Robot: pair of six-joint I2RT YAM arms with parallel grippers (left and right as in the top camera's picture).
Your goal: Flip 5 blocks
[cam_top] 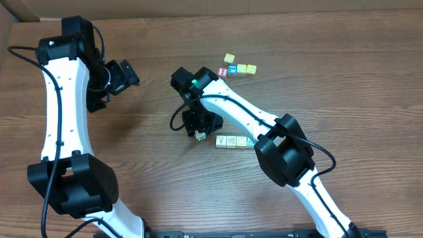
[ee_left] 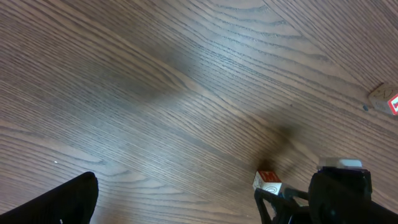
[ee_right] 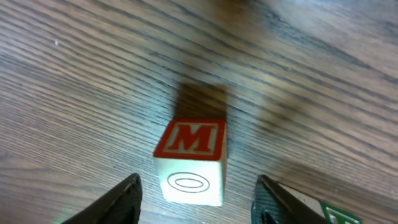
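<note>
A whitish block (ee_right: 191,163) rests on the wooden table with an oval drawing face up and a red "M" on one side. My right gripper (ee_right: 199,185) is open, one finger on each side of this block with a gap on both sides. The overhead view shows that gripper (cam_top: 197,129) pointing down over the block (cam_top: 199,137). A short row of pale blocks (cam_top: 227,141) lies just right of it, partly under my right arm. A green-edged block corner (ee_right: 339,215) peeks in behind the right finger. My left gripper (cam_top: 124,74) hovers open and holds nothing, far to the left.
A separate cluster of cubes (cam_top: 236,69), yellow, blue and red-lettered, sits at the back of the table. In the left wrist view the M block (ee_left: 268,180) shows beside my right gripper's black fingers (ee_left: 281,205). Cardboard (cam_top: 20,10) borders the back left.
</note>
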